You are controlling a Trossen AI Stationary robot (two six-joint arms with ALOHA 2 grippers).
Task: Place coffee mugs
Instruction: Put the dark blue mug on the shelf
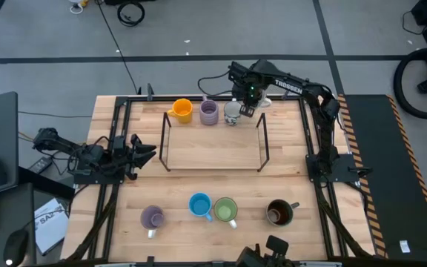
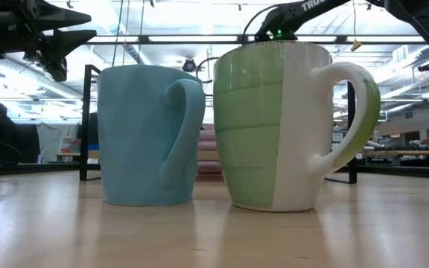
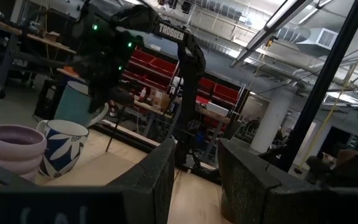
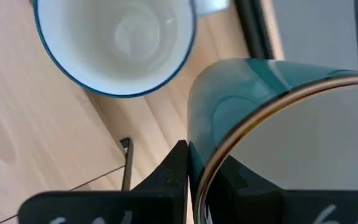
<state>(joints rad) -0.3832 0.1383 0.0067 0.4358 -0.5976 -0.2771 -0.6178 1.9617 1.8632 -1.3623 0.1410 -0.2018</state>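
My right gripper [image 1: 245, 104] hangs over the table's far edge, shut on a pale teal-grey mug [image 4: 247, 93], which also shows in the left wrist view [image 3: 74, 102]. Just below and beside it stands a white patterned mug [image 1: 232, 113] with a blue rim [image 4: 114, 46]. A lavender mug [image 1: 209, 112] and an orange mug [image 1: 181, 110] stand further left in the same row. Near the front edge stand another lavender mug [image 1: 152, 217], a blue mug [image 1: 200, 205], a green mug [image 1: 225, 211] and a dark brown mug [image 1: 279, 213]. My left gripper [image 1: 141, 152] waits open at the table's left side. My right gripper pinches the pale mug's wall at the rim [image 4: 207, 163], with one finger [image 4: 173, 174] outside and the other [image 4: 229, 182] inside the mug. The fingers come from above, pointing down. The mug hangs upright below them, higher than the patterned mug and clear of the table.
A thin black wire rack [image 1: 213, 144] stands on the table's middle, its posts [image 4: 127, 162] close under the held mug. In the low view the blue mug [image 2: 151, 134] and green mug [image 2: 281, 126] fill the foreground. Bare wood lies between the two rows.
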